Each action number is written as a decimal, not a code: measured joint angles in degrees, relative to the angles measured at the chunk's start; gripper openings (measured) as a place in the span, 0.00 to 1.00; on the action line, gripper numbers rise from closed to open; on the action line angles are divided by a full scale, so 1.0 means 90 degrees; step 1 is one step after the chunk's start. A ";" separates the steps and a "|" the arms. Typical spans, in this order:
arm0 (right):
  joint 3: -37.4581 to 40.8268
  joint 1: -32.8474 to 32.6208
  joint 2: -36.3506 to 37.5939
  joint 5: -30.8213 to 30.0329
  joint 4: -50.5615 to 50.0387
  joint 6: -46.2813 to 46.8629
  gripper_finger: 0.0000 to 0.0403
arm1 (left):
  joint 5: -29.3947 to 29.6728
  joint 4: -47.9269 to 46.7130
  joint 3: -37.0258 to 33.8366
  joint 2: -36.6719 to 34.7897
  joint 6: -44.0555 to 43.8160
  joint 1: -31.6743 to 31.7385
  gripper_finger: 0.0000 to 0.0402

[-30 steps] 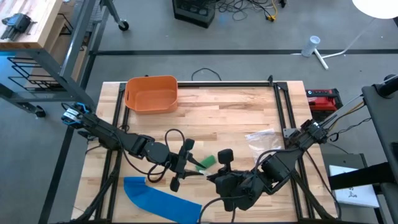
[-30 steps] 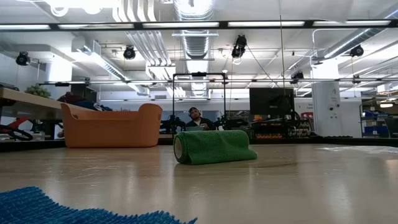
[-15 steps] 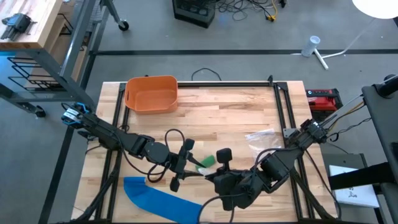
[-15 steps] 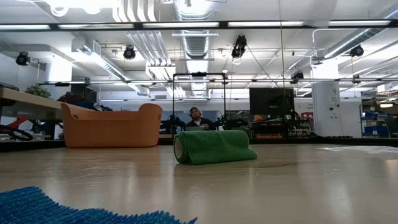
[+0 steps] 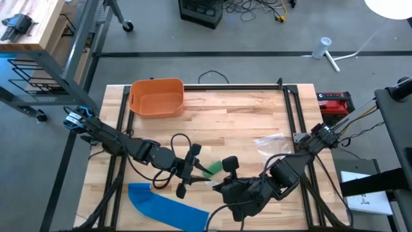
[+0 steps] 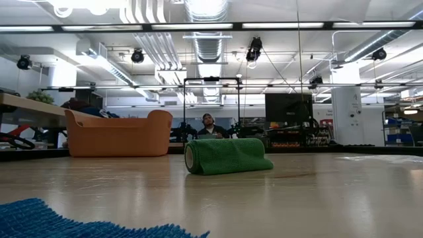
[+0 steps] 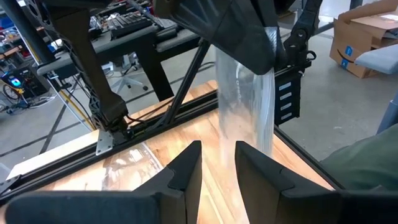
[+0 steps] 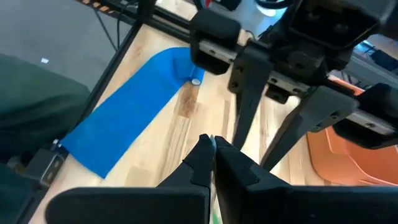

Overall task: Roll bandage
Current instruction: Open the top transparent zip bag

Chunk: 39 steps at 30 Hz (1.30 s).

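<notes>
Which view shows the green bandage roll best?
The low view: the green bandage roll lies unobstructed, its spiral end visible. The high view shows it partly covered between the arms. Neither wrist view clearly shows it.

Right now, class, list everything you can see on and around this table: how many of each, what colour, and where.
Rolled bandage: one, green, middle of the table near the front, lying on its side between the two arms.
Flat bandage strip: one, blue, front left of the table, unrolled.
Tub: one, orange, back left of the table.
Clear plastic: two, see-through, one on the right side of the table, one hanging from the right gripper.
Red box: one, just off the table's right back corner.
Left gripper: dark, fingers slightly apart, beside the green roll.
Right gripper: dark, fingers shut, front centre.
</notes>
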<state>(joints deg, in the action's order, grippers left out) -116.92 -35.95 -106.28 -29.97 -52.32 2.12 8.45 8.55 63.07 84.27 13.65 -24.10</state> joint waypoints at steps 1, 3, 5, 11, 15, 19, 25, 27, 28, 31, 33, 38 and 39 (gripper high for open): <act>0.0000 0.0012 0.0000 -0.0001 0.0034 0.0034 0.01 | 0.0000 0.0001 0.0000 0.0000 0.0000 0.0000 0.22; 0.0000 0.0019 0.0000 -0.0003 0.0004 0.0097 0.01 | 0.0000 0.0001 0.0000 0.0000 0.0000 0.0000 0.22; 0.0000 0.0019 0.0000 -0.0003 -0.0092 0.0116 0.01 | 0.0000 0.0000 -0.0002 0.0000 0.0000 -0.0001 0.23; 0.0002 0.0031 0.0000 -0.0003 -0.0342 0.0508 0.01 | 0.0000 0.0000 -0.0002 0.0000 0.0044 0.0000 0.27; 0.0002 0.0049 0.0000 -0.0010 -0.0242 0.0439 0.01 | 0.0000 0.0001 -0.0002 0.0000 0.0090 0.0000 0.29; 0.0002 0.0079 0.0000 -0.0267 -0.0247 0.0363 0.01 | 0.0000 0.0001 -0.0002 0.0000 0.0092 0.0000 0.31; 0.0002 0.0144 0.0000 -0.0338 -0.0247 0.0368 0.01 | 0.0000 0.0001 -0.0002 0.0000 0.0092 -0.0001 0.30; 0.0002 0.0146 0.0000 -0.0285 -0.0247 0.0366 0.01 | 0.0000 0.0001 -0.0002 0.0000 0.0092 -0.0001 0.28; 0.0002 0.0145 0.0000 -0.0187 -0.0247 0.0363 0.01 | 0.0000 0.0001 -0.0002 0.0000 0.0092 -0.0001 0.28; 0.0005 0.0135 0.0000 0.0051 -0.0247 0.0363 0.01 | 0.0000 0.0001 -0.0002 0.0000 0.0092 -0.0001 0.26; 0.0005 0.0134 0.0000 0.0051 -0.0244 0.0381 0.01 | 0.0000 0.0001 -0.0002 0.0000 0.0092 -0.0001 0.25; 0.0007 0.0153 0.0000 0.0047 -0.0061 0.0414 0.01 | 0.0000 0.0001 -0.0002 -0.0001 0.0092 -0.0001 0.23; 0.0007 0.0153 0.0000 0.0048 -0.0032 0.0400 0.01 | 0.0000 -0.0001 -0.0002 -0.0002 0.0092 -0.0002 0.23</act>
<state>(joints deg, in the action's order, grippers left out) -116.86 -34.57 -106.28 -29.54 -52.61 5.72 8.45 8.54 63.05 84.25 14.48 -24.12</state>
